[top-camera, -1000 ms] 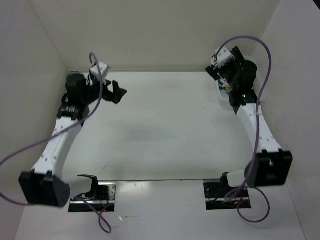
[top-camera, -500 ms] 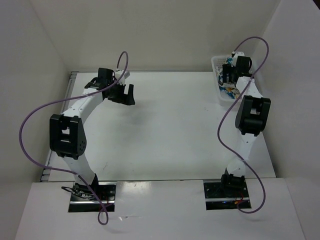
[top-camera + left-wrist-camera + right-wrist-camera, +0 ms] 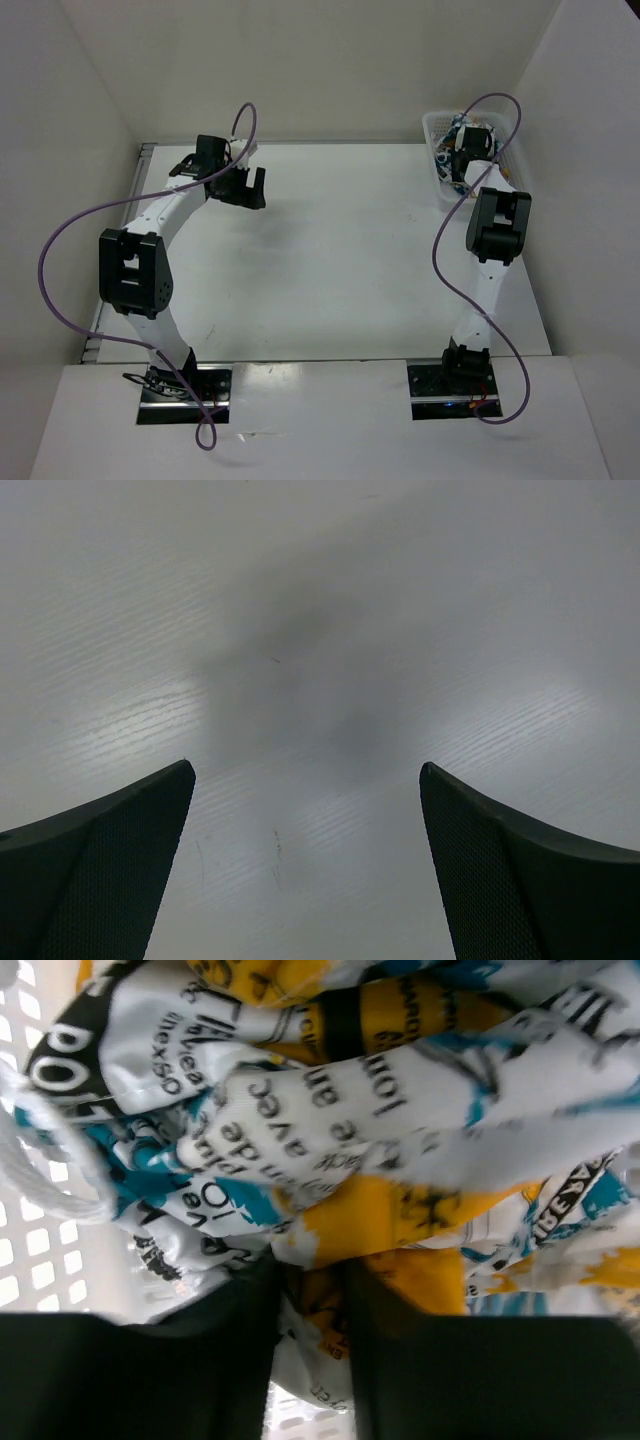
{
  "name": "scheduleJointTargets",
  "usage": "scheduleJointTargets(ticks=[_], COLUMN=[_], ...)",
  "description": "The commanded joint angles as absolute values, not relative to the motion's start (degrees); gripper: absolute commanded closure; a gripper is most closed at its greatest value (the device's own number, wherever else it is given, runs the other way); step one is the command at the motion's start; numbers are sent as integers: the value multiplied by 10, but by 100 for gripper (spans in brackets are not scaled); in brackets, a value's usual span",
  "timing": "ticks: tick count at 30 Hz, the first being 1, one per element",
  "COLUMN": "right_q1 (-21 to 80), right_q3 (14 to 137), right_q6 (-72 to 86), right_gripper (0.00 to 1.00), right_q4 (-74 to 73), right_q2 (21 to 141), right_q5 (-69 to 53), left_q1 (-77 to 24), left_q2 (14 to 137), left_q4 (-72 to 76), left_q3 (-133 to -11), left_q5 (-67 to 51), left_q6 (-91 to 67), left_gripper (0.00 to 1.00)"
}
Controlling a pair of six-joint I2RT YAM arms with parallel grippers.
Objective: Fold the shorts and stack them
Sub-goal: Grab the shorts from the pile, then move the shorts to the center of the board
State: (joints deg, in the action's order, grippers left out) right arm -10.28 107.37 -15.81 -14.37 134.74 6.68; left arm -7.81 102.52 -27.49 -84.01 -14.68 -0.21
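The shorts (image 3: 400, 1110) are a crumpled heap of white fabric printed in teal, yellow-orange and black, filling the right wrist view. They lie in the white mesh basket (image 3: 430, 125) at the table's far right corner, where bits of colour from the shorts (image 3: 446, 155) show beside the arm. My right gripper (image 3: 310, 1270) reaches down into the basket (image 3: 25, 1250), its jaws pinched on a fold of the fabric. From above, the right gripper (image 3: 459, 165) is visible down in the basket. My left gripper (image 3: 250, 188) hangs open over bare table at the far left, nothing between its jaws (image 3: 305, 770).
White walls close in the table on the left, back and right. The basket sits tight against the right wall. A purple cable loops off each arm. The table top (image 3: 320, 600) under the left gripper is bare white board.
The right gripper has closed on the shorts and pushed a little deeper into the basket. Both arms swung out from a folded pose a second ago; the left has held still since.
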Motion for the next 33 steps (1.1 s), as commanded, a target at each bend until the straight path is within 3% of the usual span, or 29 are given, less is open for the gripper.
scheduleJointTargets(ticks=[1,2,4,14,18,22,28,33], right_q1=[-99,-99,-99,-85,-36,88,146,146], right_q3=[1092,1092,1092,1243,1314,1399,1481,1368], right_q6=[-154,-154,-154,-116,-109,-152,4,142], right_gripper=[75,90,100,100,100,100,100,100], right_q4=[-144,-144,-139,-157,-176,-217,-308,-297], right_q2=[1353,1353,1336,1179,1101,1043,1031,991], right_q5=[80,80,85,106,112,117,-82,-211], left_q1=[-78,-78,-78,-78,-78,-78,-51,-2], left_q2=[1020,1020,1020,964,912,848,755,707], left_q4=[-275,-280,-280,-257,-236,-221,-203,-192], left_q3=[-862,-862,-862,-867,-851,-809,-759,-745], left_q5=[-160,-160,-160,-148,-134,-128,-116,-99], left_q6=[0,0,0,0,0,0,0,0], left_gripper=[0,0,0,0,0,0,0,0])
